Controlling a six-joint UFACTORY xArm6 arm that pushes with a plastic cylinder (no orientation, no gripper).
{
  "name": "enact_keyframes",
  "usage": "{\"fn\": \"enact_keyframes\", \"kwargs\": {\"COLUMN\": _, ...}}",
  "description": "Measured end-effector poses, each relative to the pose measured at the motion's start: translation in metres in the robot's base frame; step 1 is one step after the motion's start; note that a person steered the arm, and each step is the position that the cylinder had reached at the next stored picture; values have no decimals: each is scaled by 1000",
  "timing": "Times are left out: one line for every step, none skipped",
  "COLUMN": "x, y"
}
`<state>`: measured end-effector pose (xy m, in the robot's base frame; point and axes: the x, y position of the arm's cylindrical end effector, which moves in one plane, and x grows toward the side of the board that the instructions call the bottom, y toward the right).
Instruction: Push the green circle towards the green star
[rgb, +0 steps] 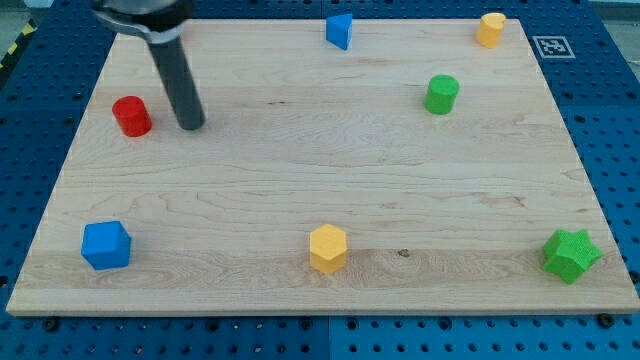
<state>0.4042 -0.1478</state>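
Observation:
The green circle (441, 94) stands on the wooden board at the view's upper right. The green star (571, 254) lies near the board's bottom right corner, well below and to the right of the circle. My tip (191, 125) rests on the board at the view's upper left, just right of the red circle (131, 116) and far to the left of the green circle.
A blue triangle (340, 31) sits at the top edge, middle. A yellow block (490, 29) is at the top right corner. A blue cube (106, 245) is at the bottom left. A yellow hexagon (327, 247) is at the bottom middle. The wooden board (300, 170) lies on a blue pegboard.

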Motion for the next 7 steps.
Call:
{"fn": "enact_keyframes", "kwargs": {"x": 25, "y": 2}}
{"fn": "enact_keyframes", "kwargs": {"x": 32, "y": -33}}
{"fn": "enact_keyframes", "kwargs": {"x": 32, "y": -48}}
{"fn": "enact_keyframes", "kwargs": {"x": 32, "y": -48}}
{"fn": "enact_keyframes", "kwargs": {"x": 32, "y": -48}}
{"fn": "enact_keyframes", "kwargs": {"x": 32, "y": -48}}
{"fn": "enact_keyframes", "kwargs": {"x": 32, "y": -48}}
